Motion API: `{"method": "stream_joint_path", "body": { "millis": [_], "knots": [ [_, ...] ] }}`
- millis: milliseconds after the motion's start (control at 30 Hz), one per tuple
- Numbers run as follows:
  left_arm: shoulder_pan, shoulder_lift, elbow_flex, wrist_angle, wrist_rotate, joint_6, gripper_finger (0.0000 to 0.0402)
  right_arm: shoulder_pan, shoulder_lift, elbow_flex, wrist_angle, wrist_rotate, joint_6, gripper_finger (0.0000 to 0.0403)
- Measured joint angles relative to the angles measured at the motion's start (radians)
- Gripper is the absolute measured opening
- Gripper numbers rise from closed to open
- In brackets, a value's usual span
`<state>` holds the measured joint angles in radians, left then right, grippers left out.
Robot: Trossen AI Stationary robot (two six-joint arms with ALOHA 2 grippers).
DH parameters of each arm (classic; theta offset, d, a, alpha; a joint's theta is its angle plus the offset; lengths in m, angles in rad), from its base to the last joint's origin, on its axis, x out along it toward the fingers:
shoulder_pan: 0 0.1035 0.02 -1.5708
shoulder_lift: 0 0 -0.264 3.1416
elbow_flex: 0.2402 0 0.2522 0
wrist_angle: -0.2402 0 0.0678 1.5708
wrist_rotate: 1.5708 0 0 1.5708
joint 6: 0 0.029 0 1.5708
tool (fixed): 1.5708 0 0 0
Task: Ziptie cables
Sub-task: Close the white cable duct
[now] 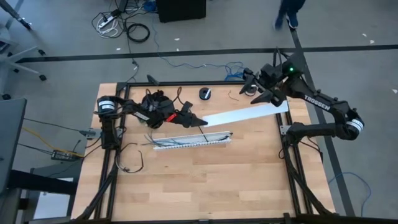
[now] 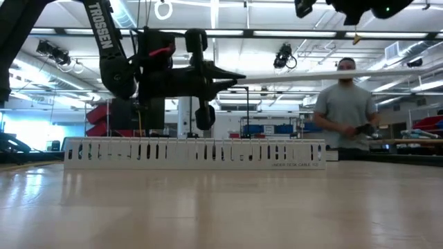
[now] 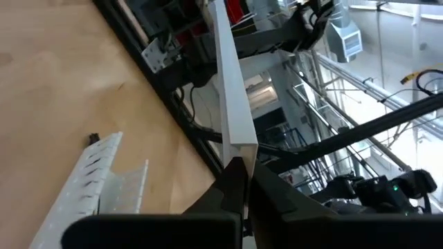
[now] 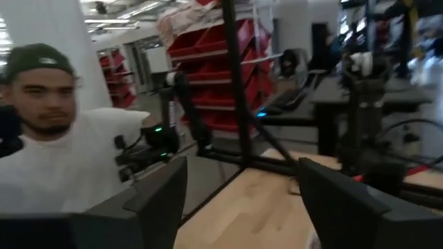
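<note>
Left gripper (image 1: 200, 122) pinched shut on one end of the long white duct cover (image 1: 245, 114), held up off the tabletop (image 1: 205, 180). Right gripper (image 4: 242, 207) fingers spread wide, nothing between them, at 1 o'clock by the cover's far end and apparently clear of it.

Risks, largest first:
- Cover appears carried from a single end. Long lever on a narrow pinch; it could sag, twist or slip out and fall onto the duct.
- Any swing of the left arm sweeps the free end toward the right arm at 1–2 o'clock.
- Cables (image 1: 151, 138): thin dark strands trailing from the 9 o'clock end of the white slotted duct (image 1: 194, 140). Loose ends could snag or get trapped under the cover before any tie goes on. Thin black zip tie visible, standing up from the duct.

Around:
- Small dark round object (image 1: 204, 93) at 12 o'clock, clear of the work.
- Loose dark wire loop (image 1: 129, 160) at 8 o'clock near the left arm's base.
- Person (image 2: 345, 111) standing beyond the tabletop's far edge, close to the right arm.
</note>
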<state>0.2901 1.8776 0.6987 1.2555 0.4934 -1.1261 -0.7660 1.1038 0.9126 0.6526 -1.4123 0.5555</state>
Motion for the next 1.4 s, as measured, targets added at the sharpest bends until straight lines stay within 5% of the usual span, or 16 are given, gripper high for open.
{"method": "stream_joint_path", "body": {
  "millis": [433,800,867,1100,1267,1400],
  "knots": [
    [0.018,-0.009,0.0,0.019,0.028,0.051,0.0,-0.048,0.028,0.182,-0.122,-0.125,0.166,0.0195],
    [0.018,-0.009,-0.001,0.036,0.022,0.078,0.0,-0.099,0.198,0.379,-0.289,-0.118,0.158,0.0176],
    [0.018,-0.009,-0.001,0.047,0.021,0.078,0.0,-0.108,0.223,0.406,-0.286,-0.075,0.149,0.0171],
    [0.028,-0.009,-0.001,0.084,0.048,0.094,0.0,-0.173,0.252,0.552,-0.319,0.365,0.071,0.0158],
    [0.031,-0.009,-0.001,0.087,0.072,0.107,0.0,-0.225,0.285,0.734,-0.841,0.382,-0.16,0.0157],
    [0.037,-0.009,-0.001,0.094,0.075,0.107,0.0,-0.233,0.341,0.916,-1.372,0.576,-0.512,0.0157]
  ]
}}
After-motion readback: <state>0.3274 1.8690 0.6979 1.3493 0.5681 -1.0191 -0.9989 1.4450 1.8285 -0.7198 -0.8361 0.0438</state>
